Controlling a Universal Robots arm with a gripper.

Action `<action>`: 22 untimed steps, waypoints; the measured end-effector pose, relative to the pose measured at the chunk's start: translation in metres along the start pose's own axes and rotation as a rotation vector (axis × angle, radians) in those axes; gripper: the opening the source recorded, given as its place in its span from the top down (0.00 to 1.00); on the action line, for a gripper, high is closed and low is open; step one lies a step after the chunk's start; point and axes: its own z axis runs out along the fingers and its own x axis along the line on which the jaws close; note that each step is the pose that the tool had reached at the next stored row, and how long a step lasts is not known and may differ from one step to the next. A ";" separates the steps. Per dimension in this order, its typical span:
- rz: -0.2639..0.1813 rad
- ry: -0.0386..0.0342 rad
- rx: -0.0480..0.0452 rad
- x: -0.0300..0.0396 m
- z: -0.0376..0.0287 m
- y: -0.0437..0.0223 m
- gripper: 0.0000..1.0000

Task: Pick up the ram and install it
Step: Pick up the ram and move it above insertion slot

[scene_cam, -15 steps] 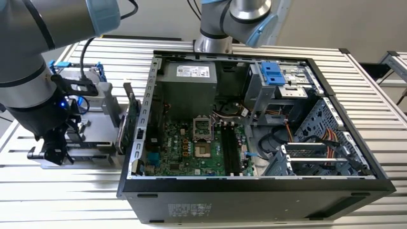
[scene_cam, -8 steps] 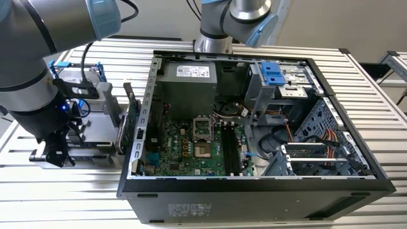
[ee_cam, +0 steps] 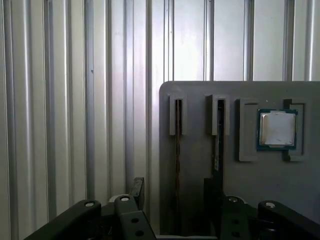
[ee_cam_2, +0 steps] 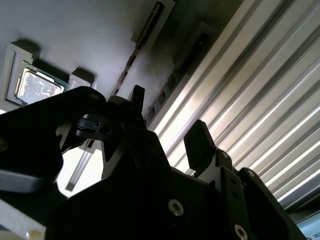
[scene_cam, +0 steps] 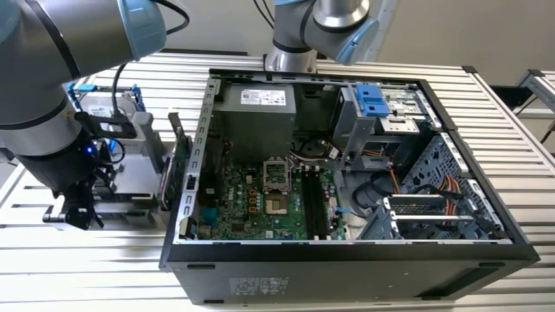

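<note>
First wrist view: ram (ee_cam: 178, 150) stands edge-on in grey holder (ee_cam: 200, 95) slot on bench (ee_cam: 50, 100). My jaws apart, close by it, gripping nothing. Pickup not done; install in case (scene_cam: 347, 273) pending.

Table (scene_cam: 78, 273): bare ribbed metal, is shining in bright streaks along its slats.
Tray (ee_cam: 200, 100): grey plastic, is looking matt and smooth.
Square chip (ee_cam: 276, 127): silver metal lid is giving off a dull, slightly smudged sheen.
Gripper (ee_cam_2: 169, 117): black body is looking matt; pale metal screw heads (ee_cam_2: 173, 205) are glinting on it.
Arm (scene_cam: 52, 78): smooth grey tubes are showing a soft satin sheen; light-blue caps (scene_cam: 143, 23) are looking like glossy plastic.
Computer case (scene_cam: 347, 266): outer panel is looking matt black; inner frame is showing bare grey sheet metal.
Motherboard (scene_cam: 260, 201): green board is looking smooth, faintly glossy.
</note>
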 end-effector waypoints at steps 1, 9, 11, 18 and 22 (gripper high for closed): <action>0.000 0.0000 0.0000 0.0000 0.0008 0.0000 0.00; 0.000 0.0000 0.0000 -0.0002 0.0075 0.0000 0.00; 0.000 -0.0001 0.0000 -0.0003 0.0092 -0.0001 0.00; 0.000 0.0000 0.0000 -0.0008 0.0144 -0.0001 0.00; 0.000 0.0001 -0.0002 -0.0008 0.0163 -0.0001 0.00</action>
